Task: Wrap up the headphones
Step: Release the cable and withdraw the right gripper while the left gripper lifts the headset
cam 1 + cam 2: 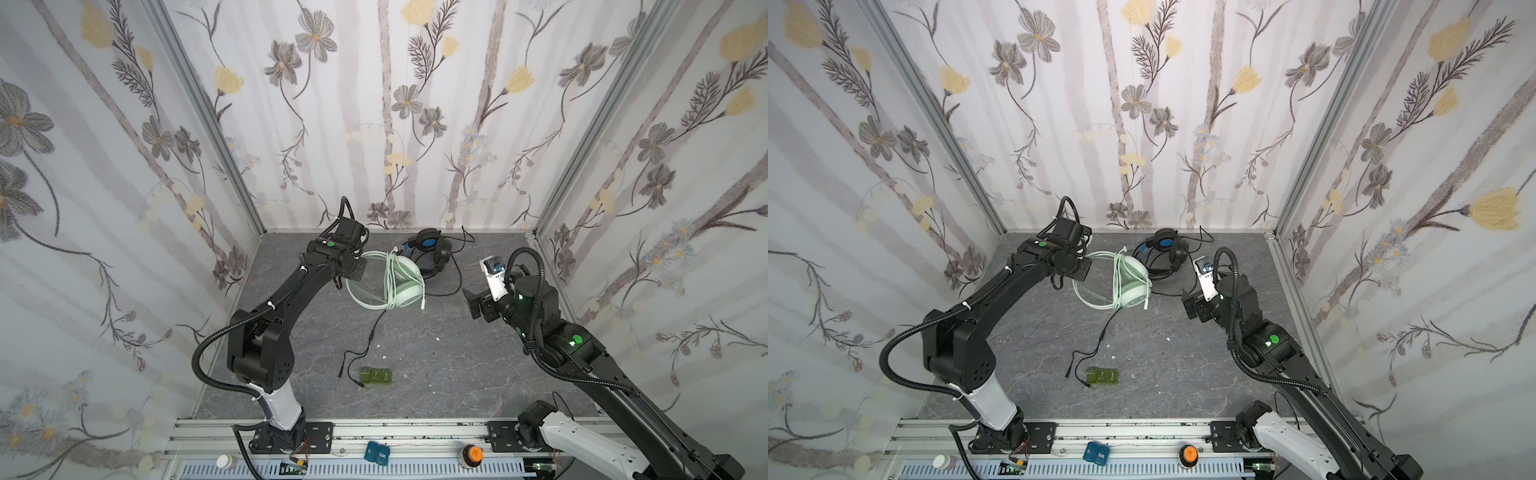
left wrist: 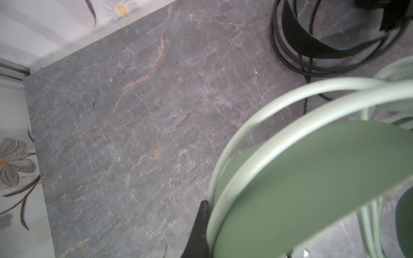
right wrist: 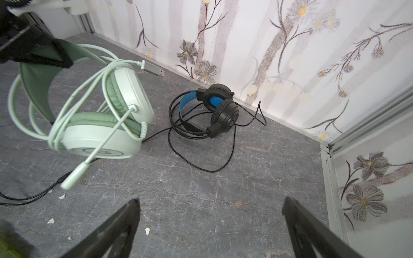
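Headband (image 2: 312,189) of mint headset (image 1: 409,291) partly hides left tool (image 1: 359,270) grasping it; right tool (image 3: 211,201) released.

Bright even light, blurred near foreground

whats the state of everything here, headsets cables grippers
green headset: held by its headband in the left gripper
white cable: wound round the green headset, plug end loose
black headset: lying on the table by the back wall, not held
black cable: unwound, trailing across the table
left gripper: shut on the headband
right gripper: open, empty
green blocks: lying in a row, untouched
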Tool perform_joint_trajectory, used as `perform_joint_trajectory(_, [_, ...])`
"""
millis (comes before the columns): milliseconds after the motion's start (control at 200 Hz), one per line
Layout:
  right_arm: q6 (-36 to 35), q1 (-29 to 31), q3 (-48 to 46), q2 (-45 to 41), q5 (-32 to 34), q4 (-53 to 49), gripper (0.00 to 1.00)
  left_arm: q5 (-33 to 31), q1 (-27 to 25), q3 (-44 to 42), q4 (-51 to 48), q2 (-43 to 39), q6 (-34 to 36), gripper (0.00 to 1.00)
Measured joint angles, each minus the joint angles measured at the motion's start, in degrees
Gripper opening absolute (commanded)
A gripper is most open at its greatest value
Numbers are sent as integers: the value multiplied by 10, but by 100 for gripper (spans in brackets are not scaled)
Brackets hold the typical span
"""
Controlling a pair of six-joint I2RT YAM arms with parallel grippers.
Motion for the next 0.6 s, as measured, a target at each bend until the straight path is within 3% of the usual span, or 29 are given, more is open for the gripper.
perform_joint_trajectory(410, [-24, 1, 50, 34, -27, -10, 100, 42, 86, 128, 43, 174, 55, 0])
perform_joint_trajectory(605, [-26, 1, 66, 50, -27, -12, 100, 91, 115, 192, 40, 242, 77, 0])
